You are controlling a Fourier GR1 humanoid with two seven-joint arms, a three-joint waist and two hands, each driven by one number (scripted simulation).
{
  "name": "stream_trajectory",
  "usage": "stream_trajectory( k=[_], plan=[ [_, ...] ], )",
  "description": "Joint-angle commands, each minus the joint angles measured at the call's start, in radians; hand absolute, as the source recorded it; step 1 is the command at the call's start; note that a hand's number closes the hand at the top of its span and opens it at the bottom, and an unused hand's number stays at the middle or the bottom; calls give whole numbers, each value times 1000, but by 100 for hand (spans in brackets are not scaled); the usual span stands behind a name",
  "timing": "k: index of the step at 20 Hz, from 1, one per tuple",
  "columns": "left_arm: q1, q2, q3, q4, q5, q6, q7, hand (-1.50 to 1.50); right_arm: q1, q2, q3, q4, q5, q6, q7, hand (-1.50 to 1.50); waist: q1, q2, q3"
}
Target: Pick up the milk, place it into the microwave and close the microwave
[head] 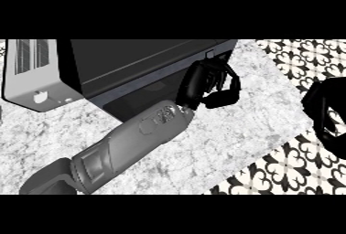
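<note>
Milk shows nowhere, so I judge it inside the microwave. My left robot hand, empty with fingers curled, sits against the door's edge, placed for closing it.

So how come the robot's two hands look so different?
The left hand reaches up to the microwave, its fingers curled at the front edge near the corner. The right hand sits off at the picture's right edge, touching nothing visible. The left hand shows with its whole grey forearm; the right hand is cut off by the edge, with no forearm showing. Both hands are black.
</note>
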Motion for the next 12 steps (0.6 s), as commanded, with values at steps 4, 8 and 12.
stream_trajectory(
  k=[4,8,12],
  plan=[
    [-57,-46,17,51,20,7,4,150,10,0,25,-63,-34,81,-28,150,-38,12,3],
    [-49,-45,17,44,29,25,1,150,18,1,30,-99,-54,83,-13,150,-47,10,3],
    [-39,-45,12,36,25,42,-17,150,17,-3,30,-129,-69,78,4,150,-49,16,3]
  ],
)
